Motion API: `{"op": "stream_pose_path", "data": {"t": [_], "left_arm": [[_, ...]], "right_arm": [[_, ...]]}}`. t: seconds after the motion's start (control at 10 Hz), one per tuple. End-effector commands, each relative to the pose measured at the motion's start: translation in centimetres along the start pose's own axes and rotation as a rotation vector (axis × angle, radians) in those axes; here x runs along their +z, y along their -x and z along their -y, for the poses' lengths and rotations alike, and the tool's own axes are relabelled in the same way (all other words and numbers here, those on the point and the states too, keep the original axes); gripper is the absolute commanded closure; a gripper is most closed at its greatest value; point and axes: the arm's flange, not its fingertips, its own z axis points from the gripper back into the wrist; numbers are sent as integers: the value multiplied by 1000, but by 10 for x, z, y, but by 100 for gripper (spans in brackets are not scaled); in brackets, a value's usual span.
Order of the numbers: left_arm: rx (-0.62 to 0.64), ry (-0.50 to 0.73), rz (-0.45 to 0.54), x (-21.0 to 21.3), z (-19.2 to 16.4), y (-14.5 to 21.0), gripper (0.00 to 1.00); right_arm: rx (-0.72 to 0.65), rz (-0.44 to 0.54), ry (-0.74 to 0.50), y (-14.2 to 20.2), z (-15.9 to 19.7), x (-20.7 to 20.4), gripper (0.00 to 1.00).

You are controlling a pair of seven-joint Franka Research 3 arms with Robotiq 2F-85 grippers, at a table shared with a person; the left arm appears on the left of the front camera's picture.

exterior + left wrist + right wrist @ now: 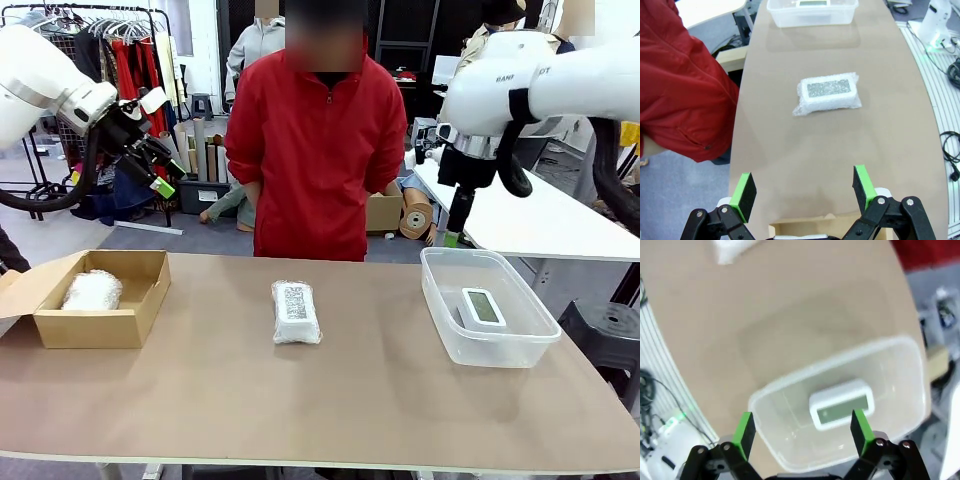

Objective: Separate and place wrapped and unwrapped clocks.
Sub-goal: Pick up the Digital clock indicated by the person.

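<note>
Left hand (pixel 803 181), spread, faces bubble-wrapped clock (pixel 826 103), label (pixel 829 87) seemingly dark

Front cam: fixed at the bench (pixel 380 400) near edge, facing the person (pixel 315 150) at the far edge, whole top in frame. Left wrist cam: high over the left end, looking lengthwise toward the right end; shares the labelled bundle (pixel 296 311) and tub (pixel 495 352) with front. Right wrist cam: close, looking down into the tub.
</note>
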Motion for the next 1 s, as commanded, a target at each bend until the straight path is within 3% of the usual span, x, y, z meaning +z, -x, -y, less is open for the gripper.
{"op": "stream_pose_path", "data": {"t": [0.0, 0.5, 0.9], "left_arm": [[2, -2, 0, 1, 1, 0, 0], [2, -2, 0, 1, 1, 0, 0], [2, -2, 0, 1, 1, 0, 0]], "right_arm": [[134, 145, -113, 19, 1, 5, 0], [181, 360, -119, 39, 32, 39, 0], [222, 590, -108, 60, 50, 66, 0]]}}
